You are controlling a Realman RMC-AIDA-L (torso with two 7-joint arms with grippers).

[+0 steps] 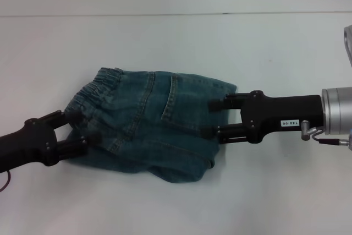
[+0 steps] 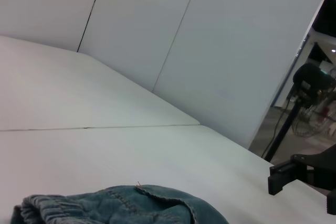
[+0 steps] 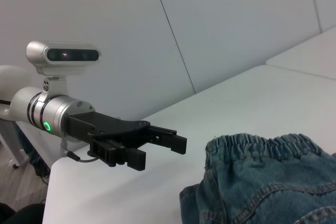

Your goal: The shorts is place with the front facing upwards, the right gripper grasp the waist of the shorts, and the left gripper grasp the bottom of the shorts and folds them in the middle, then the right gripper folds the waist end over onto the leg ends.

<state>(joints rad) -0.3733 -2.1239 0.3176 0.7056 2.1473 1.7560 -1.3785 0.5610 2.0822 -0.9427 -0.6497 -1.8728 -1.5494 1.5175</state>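
Observation:
The denim shorts (image 1: 154, 125) lie bunched and doubled over in the middle of the white table (image 1: 176, 42), with a stitched pocket (image 1: 175, 103) facing up. The ruffled elastic waist (image 1: 102, 87) is at their far left end and also shows as a ruffled band (image 3: 252, 142) in the right wrist view. My left gripper (image 1: 82, 126) stands open at that end, its fingers (image 3: 168, 139) spread and holding nothing. At the opposite end my right gripper (image 1: 214, 118) is open, its fingertips over the cloth's edge. I cannot make out the leg hems.
A seam line (image 1: 165, 14) crosses the table at the back. In the left wrist view, white wall panels (image 2: 210, 51) stand behind the table, and a dark tripod stand (image 2: 294, 114) is on the floor beyond the table's edge.

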